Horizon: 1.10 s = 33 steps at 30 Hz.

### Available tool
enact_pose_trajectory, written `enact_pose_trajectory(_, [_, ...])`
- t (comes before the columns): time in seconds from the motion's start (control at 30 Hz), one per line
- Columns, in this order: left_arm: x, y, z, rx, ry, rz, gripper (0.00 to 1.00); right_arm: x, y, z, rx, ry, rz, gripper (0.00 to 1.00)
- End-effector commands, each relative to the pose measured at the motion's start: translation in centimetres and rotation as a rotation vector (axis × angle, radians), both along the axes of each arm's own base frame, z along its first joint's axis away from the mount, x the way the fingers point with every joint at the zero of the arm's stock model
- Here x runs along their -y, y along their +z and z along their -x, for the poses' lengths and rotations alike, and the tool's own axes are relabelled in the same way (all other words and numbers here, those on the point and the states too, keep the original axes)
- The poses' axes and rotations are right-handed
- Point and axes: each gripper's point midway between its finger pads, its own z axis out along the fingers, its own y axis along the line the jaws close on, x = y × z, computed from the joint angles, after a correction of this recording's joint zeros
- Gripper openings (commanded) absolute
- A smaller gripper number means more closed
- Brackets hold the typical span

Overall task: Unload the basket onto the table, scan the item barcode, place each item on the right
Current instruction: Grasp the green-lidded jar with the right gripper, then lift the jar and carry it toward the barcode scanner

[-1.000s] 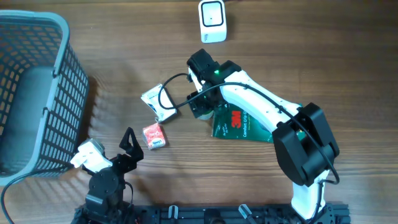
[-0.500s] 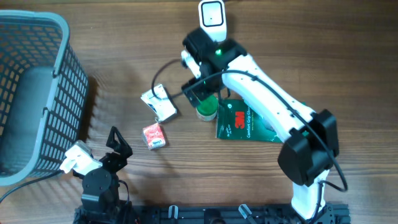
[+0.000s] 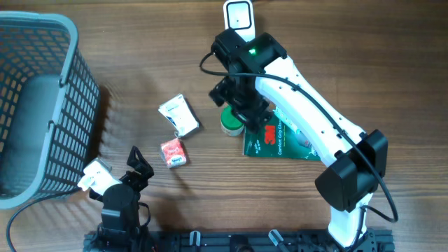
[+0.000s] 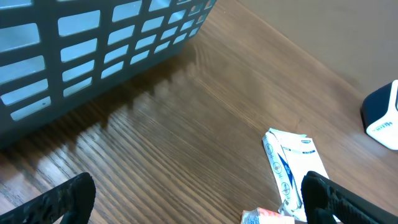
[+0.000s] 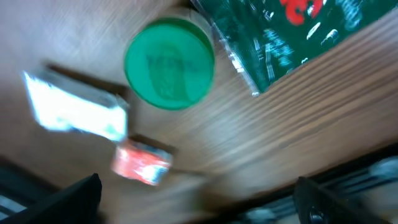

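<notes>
Since a second ago the right arm has lifted off the green-lidded jar [image 3: 232, 125], uncovering it, and its pincer [image 3: 240, 103] has spread fully wide. Brown wood-grain worktop [image 3: 364, 63] fills every view. Nearest, the left pincer [image 3: 138, 165] hangs open and empty, low over the boards. Beyond it lie a small red packet [image 3: 173, 152], then a white packet [image 3: 178, 115]. The jar stands upright on the worktop just beside the green packet's corner, under the right pincer, which grips nothing. Farthest sits the white scanner [image 3: 239, 17]. At the left a grey mesh basket [image 3: 42, 24] shows only its own grey floor.
</notes>
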Motion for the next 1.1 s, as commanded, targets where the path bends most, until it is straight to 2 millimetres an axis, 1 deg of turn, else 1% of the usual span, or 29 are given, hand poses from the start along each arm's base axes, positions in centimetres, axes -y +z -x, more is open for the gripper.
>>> enact_pose_trajectory(0.0, [-0.2, -0.1, 0.0, 0.007, 0.015, 0.006, 1.00, -0.1, -1.9, -0.5, -0.058, -0.292, 0.017, 1.00])
enact_pose_trajectory(0.03, [-0.2, -0.1, 0.0, 0.007, 0.015, 0.006, 1.00, -0.2, -3.1, -0.4, -0.076, -0.312, 0.026, 1.00])
enact_pose_trajectory(0.07, [-0.2, -0.1, 0.0, 0.007, 0.015, 0.006, 1.00, -0.6, -3.7, -0.6, -0.081, -0.313, 0.015, 1.00])
enact_pose_trajectory(0.2, [-0.2, -0.1, 0.0, 0.007, 0.015, 0.006, 1.00, -1.4, -5.7, -1.7, -0.075, -0.321, 0.007, 0.99])
enact_pose_trajectory(0.27, [-0.2, -0.1, 0.0, 0.006, 0.015, 0.006, 1.00, -1.9, -7.7, -2.3, -0.083, -0.320, 0.015, 1.00])
enact_pose_trajectory(0.3, [-0.2, -0.1, 0.0, 0.007, 0.015, 0.006, 1.00, -2.0, -8.5, -2.4, -0.095, -0.320, 0.023, 1.00])
enact_pose_trajectory(0.37, [-0.2, -0.1, 0.0, 0.007, 0.015, 0.006, 1.00, -1.8, -11.0, -2.3, -0.127, -0.293, 0.060, 1.00])
enact_pose_trajectory(0.4, [-0.2, -0.1, 0.0, 0.007, 0.015, 0.006, 1.00, -1.7, -11.6, -2.2, -0.133, -0.282, 0.073, 0.99])
enact_pose_trajectory(0.43, [-0.2, -0.1, 0.0, 0.006, 0.015, 0.006, 1.00, -1.4, -12.1, -2.2, -0.136, -0.279, 0.089, 0.97])
enact_pose_trajectory(0.47, [-0.2, -0.1, 0.0, 0.007, 0.015, 0.006, 1.00, -1.0, -12.2, -2.3, -0.127, -0.280, 0.114, 0.93])
enact_pose_trajectory(0.5, [-0.2, -0.1, 0.0, 0.006, 0.015, 0.006, 1.00, -0.6, -12.3, -2.4, -0.117, -0.274, 0.131, 0.86])
enact_pose_trajectory(0.57, [-0.2, -0.1, 0.0, 0.007, 0.015, 0.006, 1.00, -0.5, -12.3, -2.5, -0.101, -0.209, 0.133, 0.80])
enact_pose_trajectory(0.63, [-0.2, -0.1, 0.0, 0.007, 0.015, 0.006, 1.00, -0.4, -12.3, -2.5, -0.085, -0.078, 0.119, 0.75])
enact_pose_trajectory(0.73, [-0.2, -0.1, 0.0, 0.007, 0.015, 0.006, 1.00, -0.5, -12.2, -2.5, -0.055, 0.182, 0.086, 0.74])
enact_pose_trajectory(0.8, [-0.2, -0.1, 0.0, 0.006, 0.015, 0.006, 1.00, -0.9, -12.1, -2.4, -0.035, 0.411, 0.036, 0.72])
enact_pose_trajectory(0.87, [-0.2, -0.1, 0.0, 0.007, 0.015, 0.006, 1.00, -1.8, -11.8, -1.6, -0.023, 0.690, -0.068, 0.70])
enact_pose_trajectory(0.97, [-0.2, -0.1, 0.0, 0.007, 0.015, 0.006, 1.00, -2.6, -11.4, -0.2, -0.022, 0.932, -0.188, 0.70])
enact_pose_trajectory(1.03, [-0.2, -0.1, 0.0, 0.007, 0.015, 0.006, 1.00, -2.5, -11.3, 0.0, -0.003, 1.050, -0.210, 0.71])
enact_pose_trajectory(1.07, [-0.2, -0.1, 0.0, 0.007, 0.015, 0.006, 1.00, -2.4, -11.4, -0.1, 0.008, 1.094, -0.211, 0.74])
